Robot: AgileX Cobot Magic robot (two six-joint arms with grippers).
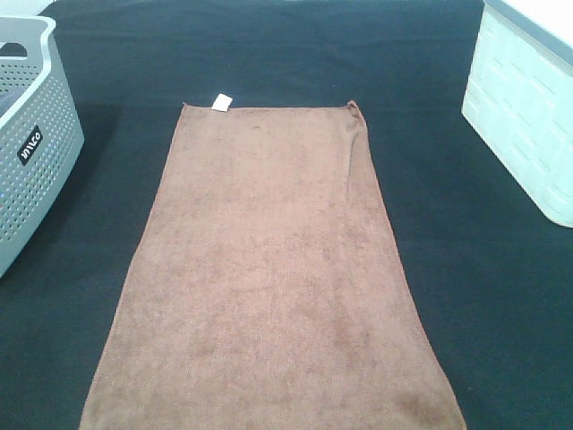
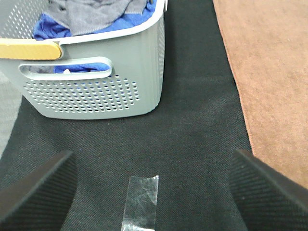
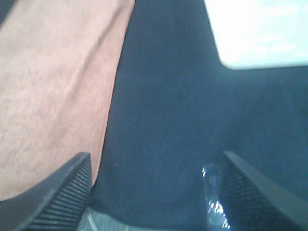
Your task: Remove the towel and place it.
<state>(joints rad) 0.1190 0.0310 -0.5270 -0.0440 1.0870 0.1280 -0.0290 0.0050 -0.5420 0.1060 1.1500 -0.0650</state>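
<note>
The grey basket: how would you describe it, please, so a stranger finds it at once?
On the black cloth, look left of the brown towel. The grey basket stands there, perforated, holding blue and grey clothes. The white container opposite has solid walls.

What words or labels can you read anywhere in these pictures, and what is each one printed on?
"MYLCO", roughly: white letters on a small black label on the side of the grey perforated basket; blurred, so the spelling is uncertain.
White tag at the towel's far edge: no readable print.
White container: no text visible.

Matt brown terry towel [image 1: 269, 287], perforated grey plastic basket [image 2: 96, 91]
</note>
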